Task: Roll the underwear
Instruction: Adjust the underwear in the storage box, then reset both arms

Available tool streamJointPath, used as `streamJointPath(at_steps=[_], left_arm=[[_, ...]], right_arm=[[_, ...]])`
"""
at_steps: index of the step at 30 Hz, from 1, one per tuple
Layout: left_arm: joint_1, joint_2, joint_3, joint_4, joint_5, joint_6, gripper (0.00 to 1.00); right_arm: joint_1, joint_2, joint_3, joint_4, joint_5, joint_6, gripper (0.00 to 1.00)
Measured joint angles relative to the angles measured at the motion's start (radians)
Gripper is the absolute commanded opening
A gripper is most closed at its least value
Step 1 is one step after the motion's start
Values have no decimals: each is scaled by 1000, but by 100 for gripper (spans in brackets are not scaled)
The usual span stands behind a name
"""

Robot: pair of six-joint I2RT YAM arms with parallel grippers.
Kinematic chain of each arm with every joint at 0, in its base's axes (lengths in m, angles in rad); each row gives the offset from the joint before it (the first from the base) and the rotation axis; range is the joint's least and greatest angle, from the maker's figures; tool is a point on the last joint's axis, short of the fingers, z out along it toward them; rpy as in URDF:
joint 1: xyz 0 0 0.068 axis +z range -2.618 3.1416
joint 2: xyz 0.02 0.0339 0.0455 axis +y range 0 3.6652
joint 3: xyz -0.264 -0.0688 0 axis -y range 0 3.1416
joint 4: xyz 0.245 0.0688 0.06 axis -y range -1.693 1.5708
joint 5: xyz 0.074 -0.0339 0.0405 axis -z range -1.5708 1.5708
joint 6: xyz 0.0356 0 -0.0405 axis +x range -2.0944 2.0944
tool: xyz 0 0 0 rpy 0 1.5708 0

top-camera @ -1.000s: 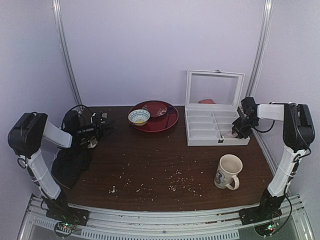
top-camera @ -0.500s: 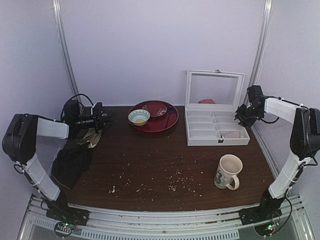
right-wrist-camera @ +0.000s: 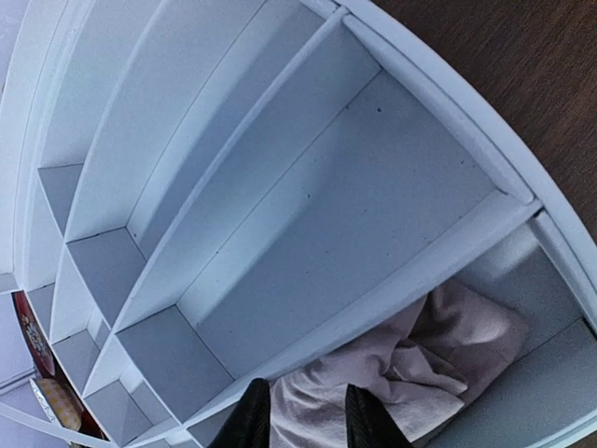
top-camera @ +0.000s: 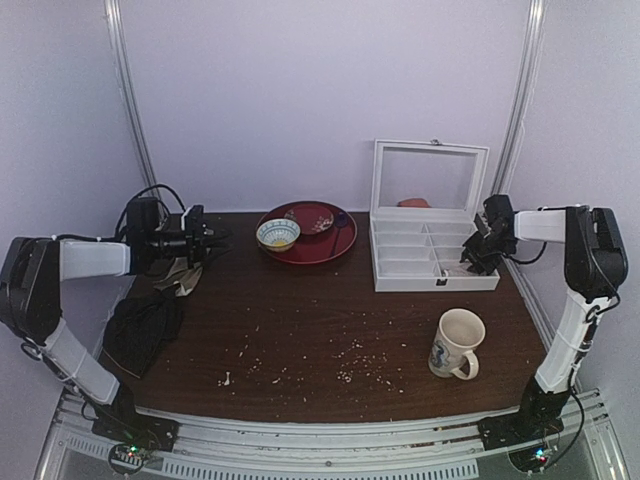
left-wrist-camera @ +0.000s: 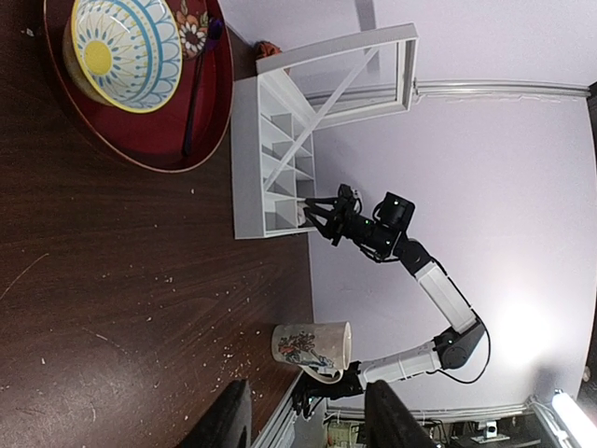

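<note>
The underwear [right-wrist-camera: 420, 364], pale pink and crumpled, lies in the front right compartment of the white divided box [top-camera: 405, 282]. My right gripper [right-wrist-camera: 308, 420] hangs just above it, its fingers a narrow gap apart, with the fabric showing beyond the gap and nothing pinched. In the top view the right gripper [top-camera: 472, 262] covers most of that compartment. My left gripper [top-camera: 215, 240] hovers at the far left of the table, pointing right. Its fingers [left-wrist-camera: 229, 415] stand wide apart, and the left gripper [left-wrist-camera: 308, 420] holds nothing.
The box lid [top-camera: 430, 177] stands upright at the back. A red tray [top-camera: 335, 245] holds a patterned bowl [top-camera: 277, 234]. A mug [top-camera: 458, 343] stands at the front right. A black cloth [top-camera: 140, 325] and a beige-olive cloth [top-camera: 183, 275] lie at the left. Crumbs dot the tabletop.
My right gripper lifted back out of the box, then came down again over the front right compartment; the underwear stayed put. My left arm swung toward the back left.
</note>
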Motion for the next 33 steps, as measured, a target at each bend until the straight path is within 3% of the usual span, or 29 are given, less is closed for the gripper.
streamJointPath(at_steps=[5, 10, 13, 14, 15, 20, 25, 28, 29, 33], left_arm=[[0, -8, 8, -73, -11, 46, 57], [0, -13, 63, -170, -30, 113, 58], [0, -23, 100, -235, -48, 166, 58], [0, -26, 115, -264, -56, 188, 59], [-1, -28, 128, -288, -63, 208, 59], [-2, -33, 194, -402, -100, 309, 63], [-2, -34, 216, -473, -138, 361, 85], [-2, -34, 229, -514, -160, 387, 87], [-2, -34, 234, -528, -167, 394, 96], [-6, -34, 257, -589, -202, 431, 98]], right_arm=[[-1, -10, 0, -11, -1, -23, 29], [-1, -77, 4, -47, 0, -66, 40], [-1, -149, 16, -60, -1, -90, 63], [-1, -175, 21, -60, -3, -100, 89], [-1, -204, 24, -59, -8, -109, 99], [-1, -309, 27, -55, -38, -150, 100], [-1, -343, 19, -52, -71, -173, 100], [0, -374, -6, -48, -80, -185, 100], [-1, -390, -18, -47, -81, -189, 100], [-1, -457, -38, -42, -117, -219, 100]])
